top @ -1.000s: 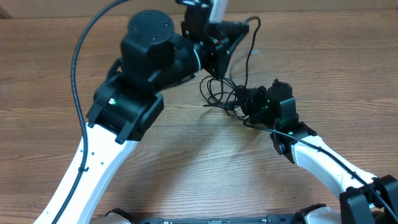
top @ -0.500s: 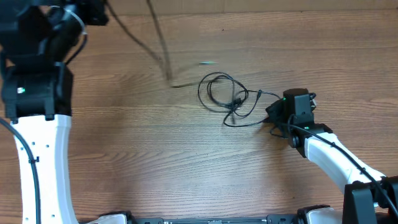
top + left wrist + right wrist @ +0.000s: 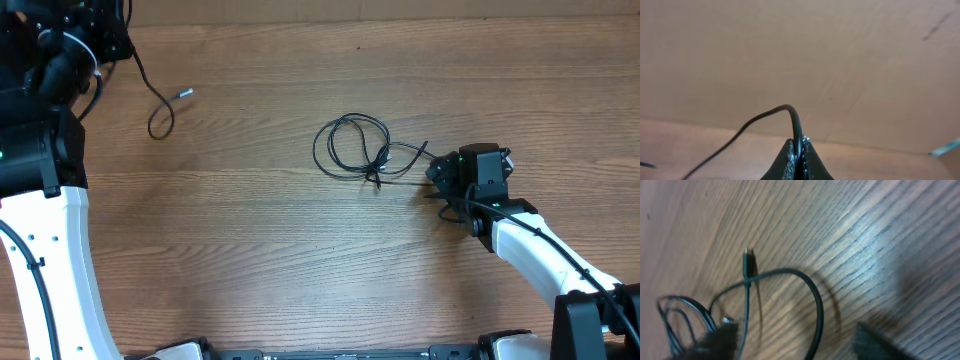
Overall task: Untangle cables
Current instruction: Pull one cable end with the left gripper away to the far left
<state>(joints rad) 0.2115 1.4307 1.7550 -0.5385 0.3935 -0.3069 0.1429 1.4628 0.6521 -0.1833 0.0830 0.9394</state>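
Observation:
One thin black cable (image 3: 158, 118) hangs from my left gripper (image 3: 108, 36) at the far left, curling into a small loop with a silvery tip (image 3: 183, 93). The left wrist view shows that gripper (image 3: 798, 146) shut on this cable (image 3: 765, 116). The other cables (image 3: 352, 148) lie in loose, overlapping loops at the table's middle. My right gripper (image 3: 438, 178) sits just right of them, open. In the right wrist view a cable loop (image 3: 816, 311) lies between its spread fingers (image 3: 715, 342), untouched, and a plug end (image 3: 746, 258) points away.
The wooden table (image 3: 260, 250) is bare around the loops. The left arm's white link (image 3: 50, 260) runs down the left edge. The right arm (image 3: 530, 250) reaches in from the lower right. A brown wall (image 3: 800, 50) fills the left wrist view.
My left arm swung from the middle to the far left, pulling one cable out of the tangle. The right gripper opened and let go of the cables, which settled on the table.

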